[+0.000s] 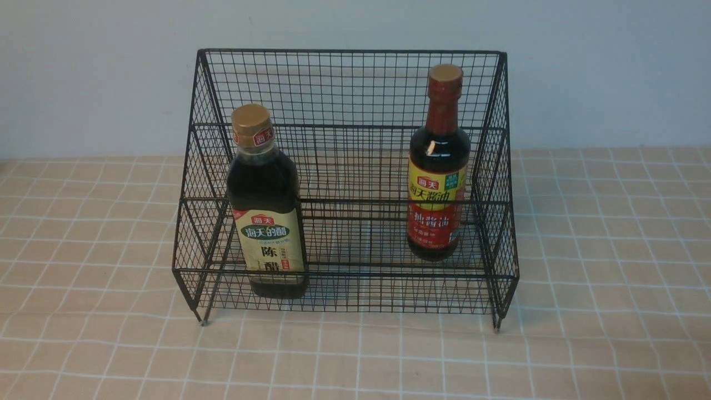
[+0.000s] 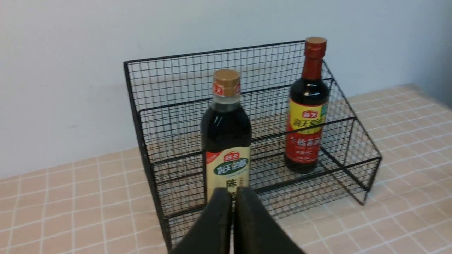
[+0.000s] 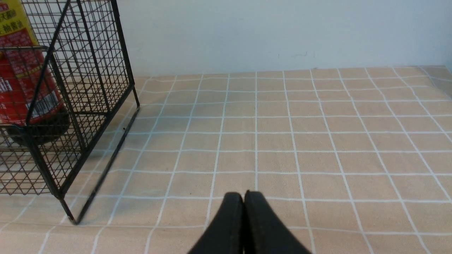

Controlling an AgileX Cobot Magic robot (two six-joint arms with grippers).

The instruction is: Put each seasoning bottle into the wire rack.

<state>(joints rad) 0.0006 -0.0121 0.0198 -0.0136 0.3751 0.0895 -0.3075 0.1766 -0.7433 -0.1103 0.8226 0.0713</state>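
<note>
Nearest, the checked tablecloth [image 1: 355,361] lies bare at six o'clock. On it stands the black wire-mesh rack [image 1: 344,89]: gold-capped vinegar bottle [image 1: 266,205] upright towards the front at nine o'clock, red-necked soy sauce bottle [image 1: 439,166] upright further back at three o'clock. Left gripper [image 2: 233,192] and right gripper [image 3: 243,195] are pressed closed, empty.

A: What colour is the rack [image 1: 344,166]?

B: Black wire all over, in a fine grid mesh.

A: And the bottle on the left [image 1: 266,205]?

B: Dark, nearly black liquid, a gold cap with a small red-and-white band under it, and a beige label with a green oval, a red patch and black characters.

A: The other bottle [image 1: 439,166]?

B: Dark liquid too, red neck, tan cap top, and a label that is yellow above and red below.

A: The cloth [image 1: 611,278]?

B: Peach-beige, checked with thin white lines.

A: The wall [image 1: 83,72]?

B: Plain pale blue-grey.

A: The grippers?

B: The left gripper [image 2: 233,197] and the right gripper [image 3: 243,201] are both matte black.
</note>
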